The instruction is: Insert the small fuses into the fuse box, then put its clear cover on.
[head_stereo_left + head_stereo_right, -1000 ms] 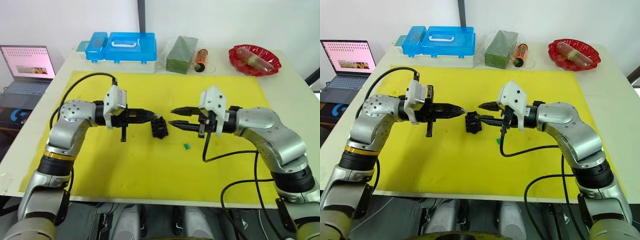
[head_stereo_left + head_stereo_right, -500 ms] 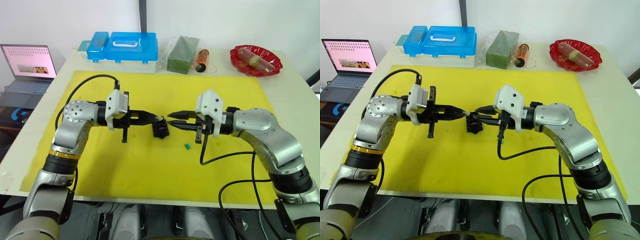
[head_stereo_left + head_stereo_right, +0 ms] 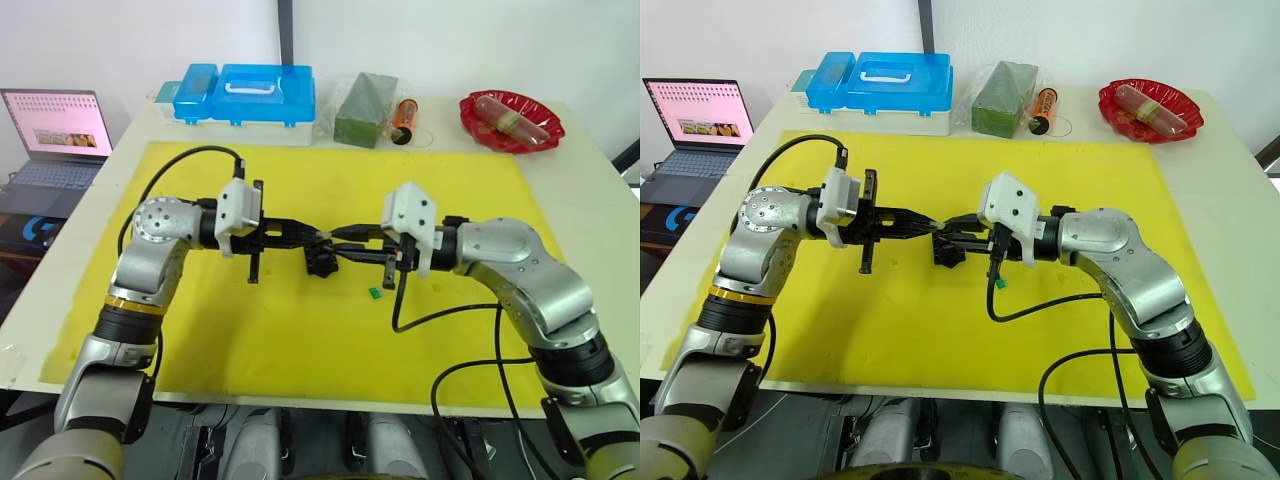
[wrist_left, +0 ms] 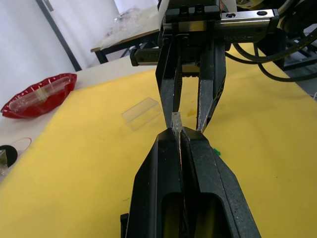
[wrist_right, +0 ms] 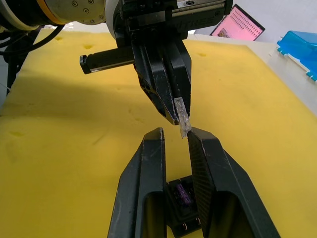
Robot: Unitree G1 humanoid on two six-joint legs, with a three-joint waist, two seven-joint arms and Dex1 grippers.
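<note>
Two grippers meet tip to tip above the fuse box [image 3: 948, 254] at mid-mat: the left gripper [image 4: 179, 135] pinches a pale fuse [image 5: 182, 117], the right gripper [image 5: 174, 134] gapes around its end, slots partly hidden.

Blue case [image 3: 245, 93], green block [image 3: 362, 110], red dish [image 3: 512, 120], laptop [image 3: 55, 135].

fuse box [image 5: 182, 206]: partly hidden behind right gripper [image 5: 173, 135] | laptop [image 3: 52, 140]: cut by frame edge
</note>
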